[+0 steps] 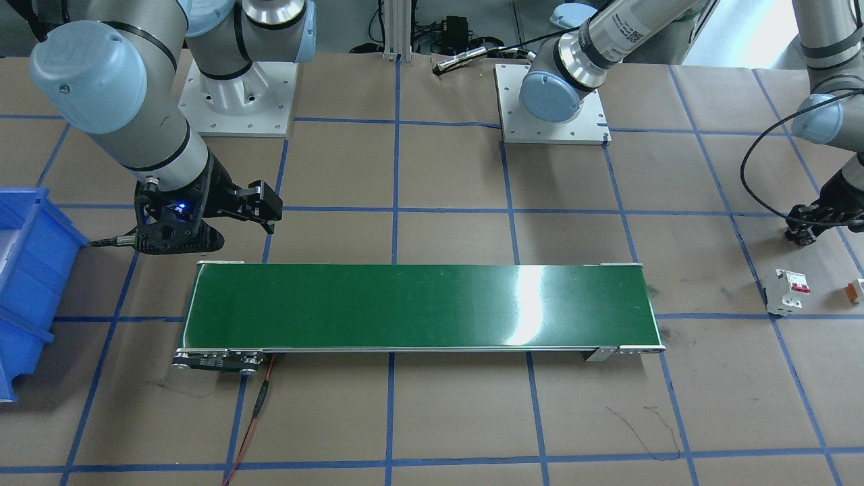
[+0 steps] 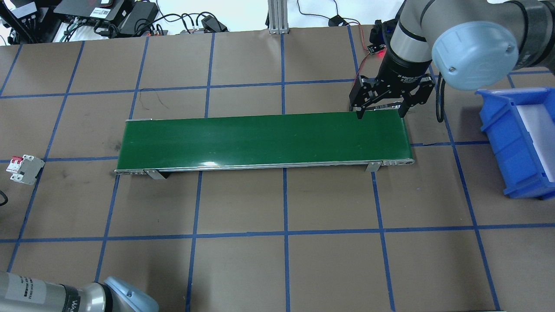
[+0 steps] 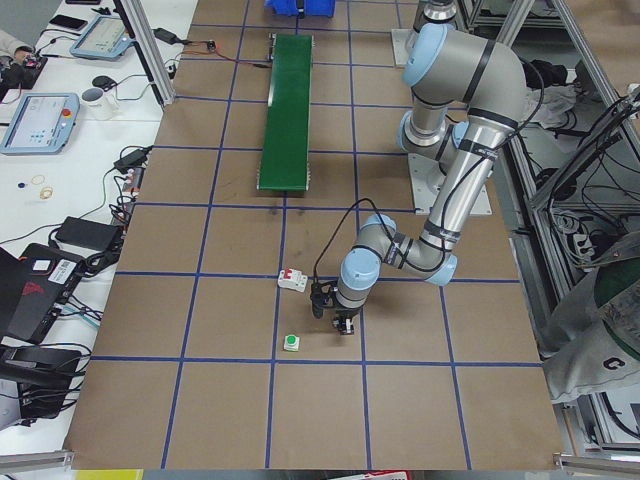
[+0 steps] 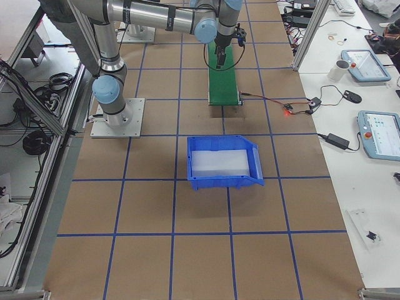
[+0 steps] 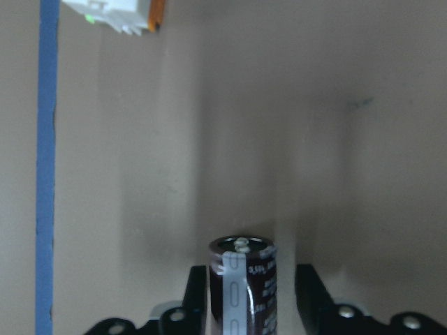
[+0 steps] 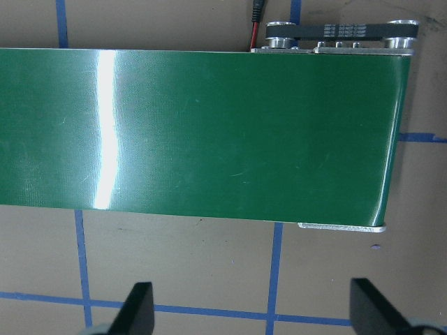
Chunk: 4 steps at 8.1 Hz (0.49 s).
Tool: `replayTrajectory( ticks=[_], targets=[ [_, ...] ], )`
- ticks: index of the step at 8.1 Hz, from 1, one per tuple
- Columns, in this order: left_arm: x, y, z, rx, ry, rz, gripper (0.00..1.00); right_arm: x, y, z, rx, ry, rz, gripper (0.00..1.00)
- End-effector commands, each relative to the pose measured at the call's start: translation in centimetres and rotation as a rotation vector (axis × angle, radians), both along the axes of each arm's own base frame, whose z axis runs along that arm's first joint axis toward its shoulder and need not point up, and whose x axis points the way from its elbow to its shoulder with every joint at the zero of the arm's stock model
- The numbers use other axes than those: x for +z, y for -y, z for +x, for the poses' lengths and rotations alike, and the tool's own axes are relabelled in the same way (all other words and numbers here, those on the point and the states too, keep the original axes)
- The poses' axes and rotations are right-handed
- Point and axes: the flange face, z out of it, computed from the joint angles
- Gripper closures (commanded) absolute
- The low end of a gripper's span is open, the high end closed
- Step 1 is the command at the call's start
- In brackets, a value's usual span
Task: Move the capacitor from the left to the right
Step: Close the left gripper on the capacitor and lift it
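Observation:
The capacitor (image 5: 242, 289), a small black cylinder with a grey stripe, lies on its side on the brown table paper between the fingers of my left gripper (image 5: 251, 283). The jaws are open around it, with a small gap showing at the right finger (image 5: 312, 293). That gripper is low over the table at its left end (image 1: 804, 229), also seen in the exterior left view (image 3: 344, 322). My right gripper (image 2: 380, 113) is open and empty above the far right end of the green conveyor belt (image 2: 260, 138); its fingers (image 6: 137, 310) frame the belt's end.
A white breaker with red switches (image 1: 788, 291) and a small orange-and-white part (image 1: 854, 290) lie close to the left gripper. A blue bin (image 2: 520, 138) stands to the right of the conveyor. A red cable (image 1: 253, 418) runs from the conveyor's end.

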Motion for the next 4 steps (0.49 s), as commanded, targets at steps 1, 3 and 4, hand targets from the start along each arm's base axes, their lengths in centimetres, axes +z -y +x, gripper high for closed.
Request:
replayTrajectory(
  ticks=[1,3,4],
  targets=[
    [0.5,-1.0,0.5,0.004,0.052,0.098,1.0,0.0,0.0,0.0,-0.01,-0.005,0.0,0.0],
    [2.4,-1.1,0.3,0.004,0.081,0.097,1.0,0.0,0.0,0.0,-0.01,-0.007,0.0,0.0],
    [3.8,-1.0,-0.4,-0.001,0.073,0.1,1.0,0.0,0.0,-0.1,-0.011,-0.007,0.0,0.0]
  ],
)
